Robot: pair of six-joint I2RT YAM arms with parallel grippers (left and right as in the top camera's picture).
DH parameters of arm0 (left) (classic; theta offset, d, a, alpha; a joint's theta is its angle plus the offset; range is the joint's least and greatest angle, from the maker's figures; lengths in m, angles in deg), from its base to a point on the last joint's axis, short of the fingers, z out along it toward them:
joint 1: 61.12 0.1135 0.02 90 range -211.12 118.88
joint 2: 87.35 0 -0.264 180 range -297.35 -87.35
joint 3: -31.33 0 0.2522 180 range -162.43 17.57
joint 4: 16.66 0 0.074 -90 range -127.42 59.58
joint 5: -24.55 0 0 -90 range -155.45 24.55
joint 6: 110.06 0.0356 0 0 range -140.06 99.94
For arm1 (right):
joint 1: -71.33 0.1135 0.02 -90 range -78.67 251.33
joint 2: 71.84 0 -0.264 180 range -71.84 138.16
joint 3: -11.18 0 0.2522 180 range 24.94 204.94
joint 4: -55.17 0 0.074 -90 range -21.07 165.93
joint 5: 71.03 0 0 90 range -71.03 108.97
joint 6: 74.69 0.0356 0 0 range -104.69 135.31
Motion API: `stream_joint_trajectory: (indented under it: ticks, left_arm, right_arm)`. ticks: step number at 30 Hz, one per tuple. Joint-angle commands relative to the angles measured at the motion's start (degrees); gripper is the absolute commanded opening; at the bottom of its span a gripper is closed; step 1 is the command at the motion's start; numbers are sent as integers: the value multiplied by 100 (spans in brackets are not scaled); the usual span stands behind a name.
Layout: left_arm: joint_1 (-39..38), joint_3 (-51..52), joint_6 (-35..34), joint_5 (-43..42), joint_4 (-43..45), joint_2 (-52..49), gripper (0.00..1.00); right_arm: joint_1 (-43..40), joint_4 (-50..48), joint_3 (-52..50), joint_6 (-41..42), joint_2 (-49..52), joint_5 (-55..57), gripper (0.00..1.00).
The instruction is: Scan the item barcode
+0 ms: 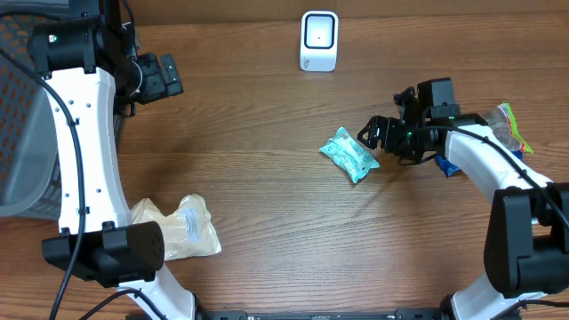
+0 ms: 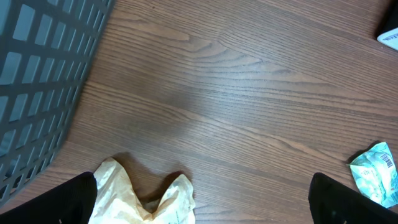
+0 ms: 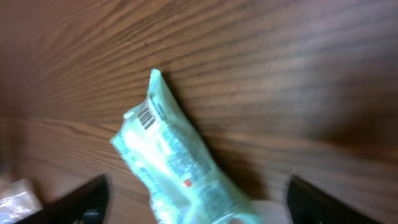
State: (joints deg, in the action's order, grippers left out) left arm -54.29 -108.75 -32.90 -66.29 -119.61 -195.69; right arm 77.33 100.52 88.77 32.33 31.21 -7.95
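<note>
A teal plastic packet [image 1: 349,154] lies flat on the wooden table right of centre, its barcode [image 3: 148,116] facing up near one end. My right gripper [image 1: 377,135] hovers just right of it, open; in the right wrist view the packet [image 3: 180,165] runs between the two spread fingers [image 3: 84,200] without being pinched. The white scanner [image 1: 319,40] stands at the back centre of the table. My left gripper [image 1: 162,77] is at the far left, high and open, holding nothing. In the left wrist view the packet [image 2: 377,172] shows at the right edge.
A crumpled beige bag [image 1: 182,227] lies at the front left, and its top [image 2: 140,196] sits between the left fingers' view. A grey mesh basket [image 1: 18,151] stands off the left edge. Colourful packets [image 1: 511,124] and a blue item [image 1: 447,167] lie under the right arm.
</note>
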Motion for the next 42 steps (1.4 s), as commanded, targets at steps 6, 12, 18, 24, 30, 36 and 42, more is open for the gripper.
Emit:
stream_joint_trajectory:
  ticks: [6, 12, 18, 24, 30, 36, 42]
  left_arm:
    - [22, -79, 151, -24, -9, 76, 100]
    - [26, -79, 149, -24, -11, 76, 100]
    - [26, -79, 149, -22, -11, 76, 100]
    - [26, -79, 149, -24, -11, 76, 100]
    - [26, -79, 151, -24, -11, 76, 100]
    - [26, -79, 151, -22, -9, 76, 100]
    - [26, -79, 151, -22, -11, 76, 100]
  right_arm:
    - [831, -66, -245, -575, -11, -520, 62]
    - [931, 741, 946, -1029, -22, -407, 37]
    - [1644, 826, 588, -1150, 81, -85, 15]
    - [1939, 844, -4, -1143, 114, 857, 12]
    - [1932, 879, -61, -1137, 114, 3283, 12]
    - [1932, 1016, 343, -1320, 85, 3401, 11]
    - [1283, 2033, 1808, -765, -197, 2168, 41]
